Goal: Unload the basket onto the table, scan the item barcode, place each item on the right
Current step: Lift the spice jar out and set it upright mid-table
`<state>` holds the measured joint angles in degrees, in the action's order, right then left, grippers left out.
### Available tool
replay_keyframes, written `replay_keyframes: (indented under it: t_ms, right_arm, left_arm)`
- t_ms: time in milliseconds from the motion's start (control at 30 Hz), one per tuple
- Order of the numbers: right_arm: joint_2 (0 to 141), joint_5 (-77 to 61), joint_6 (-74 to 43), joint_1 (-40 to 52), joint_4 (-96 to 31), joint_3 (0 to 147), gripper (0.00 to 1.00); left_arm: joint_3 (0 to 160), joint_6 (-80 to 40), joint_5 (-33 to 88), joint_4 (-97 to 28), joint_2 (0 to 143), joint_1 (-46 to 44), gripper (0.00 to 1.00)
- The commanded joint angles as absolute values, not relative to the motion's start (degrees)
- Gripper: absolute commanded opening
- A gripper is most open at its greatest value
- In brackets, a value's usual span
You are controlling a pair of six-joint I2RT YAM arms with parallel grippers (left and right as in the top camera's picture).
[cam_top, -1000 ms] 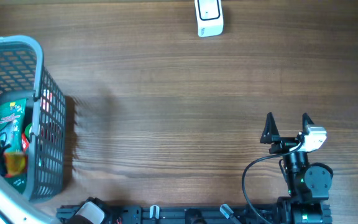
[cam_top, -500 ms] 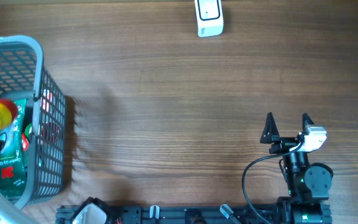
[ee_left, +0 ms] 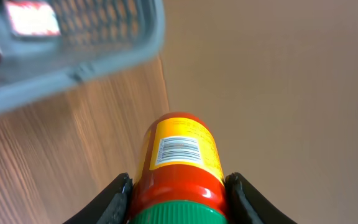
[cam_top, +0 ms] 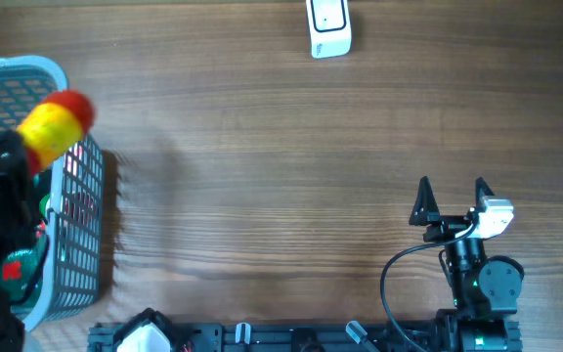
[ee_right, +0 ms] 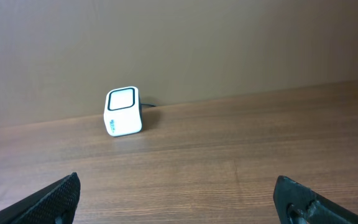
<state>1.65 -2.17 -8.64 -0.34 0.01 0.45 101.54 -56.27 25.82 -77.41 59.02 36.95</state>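
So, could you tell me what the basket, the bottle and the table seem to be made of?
The basket: likely moulded plastic, matte grey, judging by its even lattice walls. The bottle: probably smooth plastic with a printed yellow label and barcode; glass cannot be ruled out. The table: wood or wood-look laminate, matte, with visible brown grain.

Layout on my worktop (cam_top: 281, 176)
The bottle (cam_top: 57, 125) sits in my left claw (ee_left: 179, 199) over the basket (cam_top: 27, 66) at left edge; scanner (cam_top: 328, 26) top centre; right claw (cam_top: 452, 196) lower right.

bottle (ee_left: 180, 155): near end cut off below; basket (ee_left: 123, 46): blurred; scanner (cam_top: 328, 29): top cropped
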Motion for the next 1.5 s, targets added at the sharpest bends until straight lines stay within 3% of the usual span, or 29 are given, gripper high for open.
replay_keyframes:
  t_ms: [0, 433, 633, 967, 1467]
  right_arm:
    - [1.8, -3.1, -7.5, -0.1, 0.1, 0.3, 1.0]
    - [1.8, -3.1, -7.5, -0.1, 0.1, 0.3, 1.0]
    - [1.8, -3.1, -7.5, -0.1, 0.1, 0.3, 1.0]
    - [1.8, -3.1, -7.5, -0.1, 0.1, 0.3, 1.0]
    - [1.8, -3.0, -7.5, -0.1, 0.1, 0.3, 1.0]
  left_arm:
    - [102.8, -55.5, 27.4, -75.2, 59.8, 27.6, 0.4]
    - [102.8, -55.5, 3.9, -74.5, 74.2, -10.9, 0.4]
    - [102.8, -55.9, -4.3, -74.1, 85.4, -22.9, 0.39]
    - [102.8, -53.1, -9.7, -74.3, 102.7, -33.1, 0.39]
    - [102.8, -53.2, -9.7, -66.3, 113.1, -37.8, 0.41]
